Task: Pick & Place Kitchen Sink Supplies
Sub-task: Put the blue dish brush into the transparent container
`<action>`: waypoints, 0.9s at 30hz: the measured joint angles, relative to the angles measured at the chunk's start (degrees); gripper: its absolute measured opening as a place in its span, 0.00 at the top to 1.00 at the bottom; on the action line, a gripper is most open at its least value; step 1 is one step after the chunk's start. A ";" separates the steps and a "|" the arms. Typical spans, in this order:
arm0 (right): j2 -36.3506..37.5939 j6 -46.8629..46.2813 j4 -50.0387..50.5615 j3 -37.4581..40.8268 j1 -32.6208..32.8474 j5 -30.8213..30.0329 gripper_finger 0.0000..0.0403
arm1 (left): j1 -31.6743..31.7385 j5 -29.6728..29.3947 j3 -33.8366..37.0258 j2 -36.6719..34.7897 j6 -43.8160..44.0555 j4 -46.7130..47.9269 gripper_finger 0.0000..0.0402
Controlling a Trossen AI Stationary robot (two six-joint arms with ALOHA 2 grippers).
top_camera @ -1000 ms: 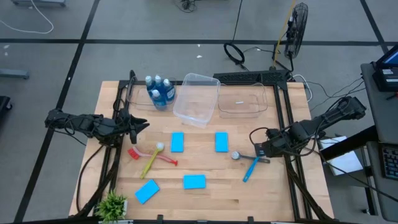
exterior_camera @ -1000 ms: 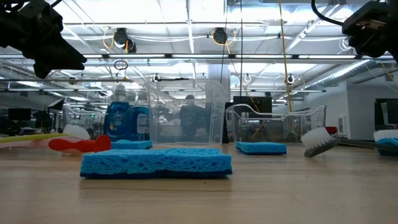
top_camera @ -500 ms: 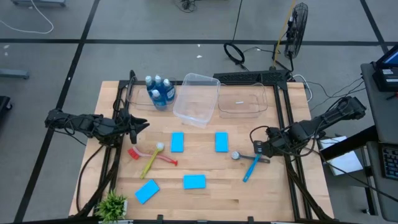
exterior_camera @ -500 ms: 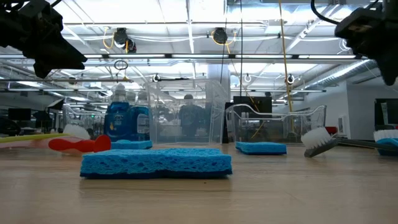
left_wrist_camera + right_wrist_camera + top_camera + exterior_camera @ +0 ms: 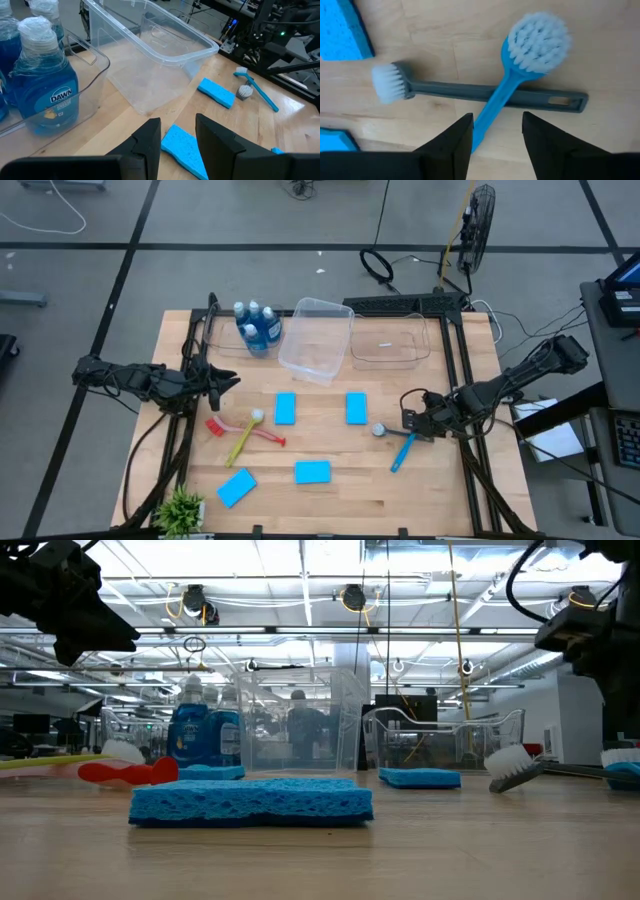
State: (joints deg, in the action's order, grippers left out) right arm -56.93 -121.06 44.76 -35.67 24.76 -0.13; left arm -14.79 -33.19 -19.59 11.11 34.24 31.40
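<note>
Right wrist view: right gripper hangs with fingers spread, straddling the blue brush handle where it crosses a grey brush.
Grasp advice: descend squarely onto the blue handle alone, missing the grey one.
Open room: bare tabletop around; sponge nearby, clear bins farther.
Left gripper: fingers apart, waiting near soap bottles.
</note>
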 joint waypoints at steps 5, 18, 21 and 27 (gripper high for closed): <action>0.00 -1.29 -2.21 2.07 -0.05 -0.08 0.62 | 0.00 -0.08 0.00 0.00 0.17 0.02 0.70; 0.00 -2.75 -8.97 7.64 -1.62 -4.36 0.62 | 0.00 -1.44 0.00 0.00 0.42 0.04 0.70; 0.00 -2.69 -8.95 8.32 -2.15 -4.34 0.64 | 0.02 -1.44 0.00 0.00 0.46 0.04 0.70; 0.00 -2.75 -9.82 9.48 -2.26 -4.34 0.73 | 0.01 -1.44 0.00 0.00 0.55 0.04 0.70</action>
State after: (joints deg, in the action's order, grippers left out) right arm -56.93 -123.81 34.94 -26.19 22.50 -4.47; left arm -14.78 -34.63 -19.59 11.11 34.79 31.44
